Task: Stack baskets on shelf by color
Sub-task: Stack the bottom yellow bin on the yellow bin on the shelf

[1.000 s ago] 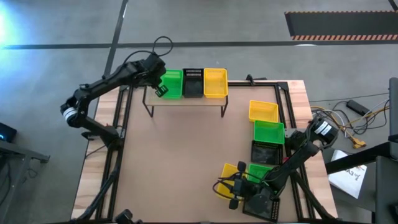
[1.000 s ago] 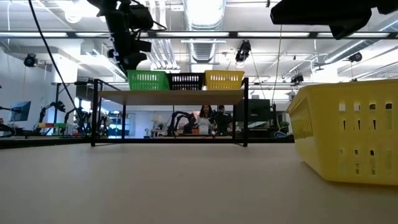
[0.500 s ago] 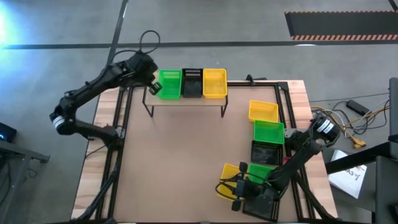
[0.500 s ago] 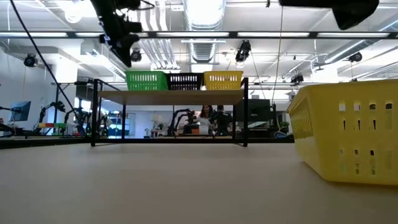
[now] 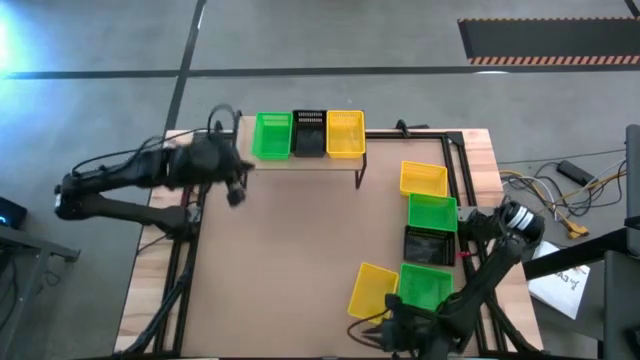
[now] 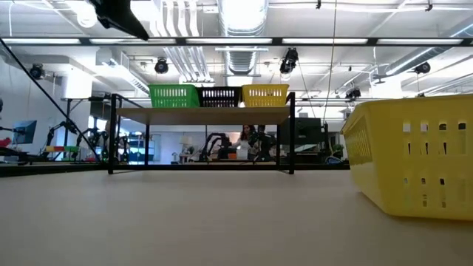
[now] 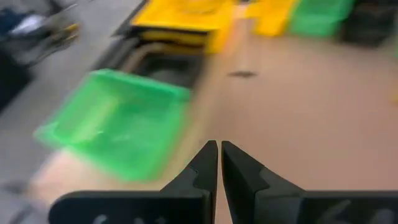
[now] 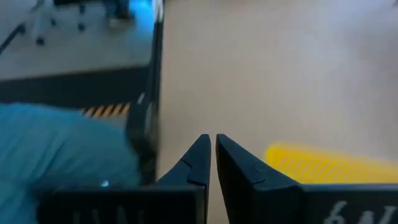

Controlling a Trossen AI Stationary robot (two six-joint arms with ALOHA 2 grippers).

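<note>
On the light-wood shelf (image 5: pixel 300 160) at the table's far side stand a green basket (image 5: pixel 272 136), a black one (image 5: pixel 311 133) and a yellow one (image 5: pixel 346 133), side by side. My left gripper (image 5: pixel 236 192) hangs shut and empty left of the shelf, above the table; its wrist view shows the closed fingers (image 7: pixel 219 149) before the green basket (image 7: pixel 118 127). More baskets lie along the table's right side: yellow (image 5: pixel 423 179), green (image 5: pixel 432 212), black (image 5: pixel 430 245), green (image 5: pixel 424 287), yellow (image 5: pixel 373 290). My right gripper (image 5: pixel 375 335) is shut and empty at the near edge, just nearer than that yellow basket (image 8: pixel 329 163).
Bare brown tabletop (image 5: pixel 290 260) lies between the shelf and the right-hand row of baskets. Black frame rails (image 5: pixel 462 180) run along the table's sides. In the low view the nearest yellow basket (image 6: pixel 414 159) stands large at the right.
My left gripper has drawn back from the green basket on the shelf, swinging toward the table's left and near side; the basket stays on the shelf. My right gripper has moved off the near yellow basket toward the table's near edge, turning.
</note>
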